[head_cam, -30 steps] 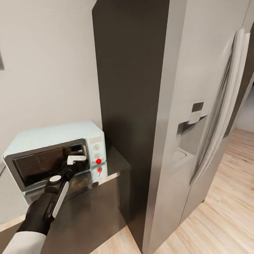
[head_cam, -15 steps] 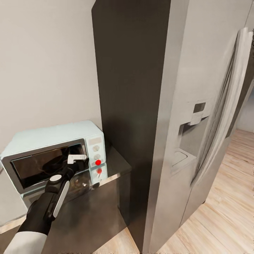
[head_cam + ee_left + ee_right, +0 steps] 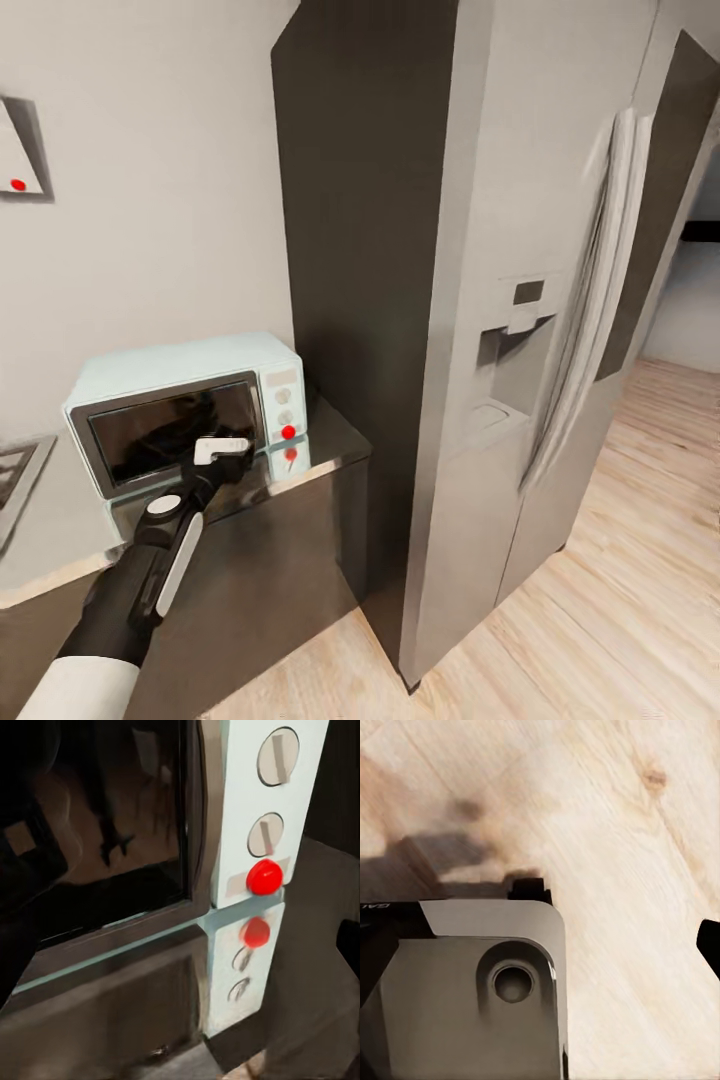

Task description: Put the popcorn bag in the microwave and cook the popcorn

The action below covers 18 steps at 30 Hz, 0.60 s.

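My left claw (image 3: 222,452) hovers at the microwave (image 3: 185,405) door's five o'clock corner, jaw state unclear; one nudge could shove it sideways.

The microwave (image 3: 225,810) stands close up, its dark glass door (image 3: 97,825) shut. On the pale panel beside the door sit two knobs (image 3: 277,756), one above the other, and a red indicator light (image 3: 264,877) beneath them. The glossy dark table (image 3: 315,967) mirrors the panel, light and knobs.
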Motion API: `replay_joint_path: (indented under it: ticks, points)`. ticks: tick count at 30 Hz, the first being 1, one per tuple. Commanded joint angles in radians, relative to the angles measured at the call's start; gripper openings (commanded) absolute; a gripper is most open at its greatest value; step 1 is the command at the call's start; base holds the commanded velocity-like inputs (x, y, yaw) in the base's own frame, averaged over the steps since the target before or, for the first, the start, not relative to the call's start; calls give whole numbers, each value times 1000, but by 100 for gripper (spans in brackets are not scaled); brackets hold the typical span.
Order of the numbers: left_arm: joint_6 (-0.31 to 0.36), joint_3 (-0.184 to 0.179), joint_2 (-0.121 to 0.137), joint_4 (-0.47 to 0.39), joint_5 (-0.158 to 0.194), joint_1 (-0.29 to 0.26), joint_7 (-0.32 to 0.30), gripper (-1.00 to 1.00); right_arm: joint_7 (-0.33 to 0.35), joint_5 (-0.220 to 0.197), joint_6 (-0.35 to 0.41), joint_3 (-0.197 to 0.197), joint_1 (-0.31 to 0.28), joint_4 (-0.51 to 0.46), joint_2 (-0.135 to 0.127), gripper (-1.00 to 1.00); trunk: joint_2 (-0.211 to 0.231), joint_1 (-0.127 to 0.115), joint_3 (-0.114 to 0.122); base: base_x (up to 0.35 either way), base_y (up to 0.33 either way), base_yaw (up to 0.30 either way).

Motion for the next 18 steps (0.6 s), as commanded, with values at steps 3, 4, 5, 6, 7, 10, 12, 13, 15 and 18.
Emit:
replay_joint_path:
  ticks: [3,4,5,6,7,10,12,13,15,18]
  points:
    - [7,-9,-12,4,7,0,2,100,4,-10,1,8,-2,2,0,100,-1,-1,-1,-344,0,0]
    - [7,-15,-35,9,3,0,4,100,4,-10,1,8,-2,2,0,100,-1,-1,-1,-344,0,0]
    - [6,-17,-53,13,2,0,4,100,4,-10,1,8,-2,2,0,100,-1,-1,-1,-344,0,0]
    - [6,-19,-66,23,1,0,3,100,4,-10,1,8,-2,2,0,100,-1,-1,-1,-344,0,0]
    - [6,-21,-71,30,1,0,2,100,4,-10,1,8,-1,2,1,100,-1,-1,-1,-344,0,0]
    - [5,-47,-83,92,1,0,-8,100,4,-9,1,8,-1,2,1,100,-1,-1,-1,-344,0,0]
    - [4,-79,-87,124,6,0,-9,100,4,-9,1,8,-1,2,1,100,-1,-1,-1,-344,0,0]
    - [4,-92,-88,144,7,0,-9,100,4,-9,1,8,-1,2,1,100,-1,-1,-1,-344,0,0]
    - [4,-106,-94,195,10,0,-11,100,4,-9,1,8,-1,2,1,100,-1,-1,-1,-344,0,0]
    - [3,-110,-113,318,11,0,-13,100,4,-8,1,8,-1,2,1,100,-1,-1,-1,-299,-28,0]
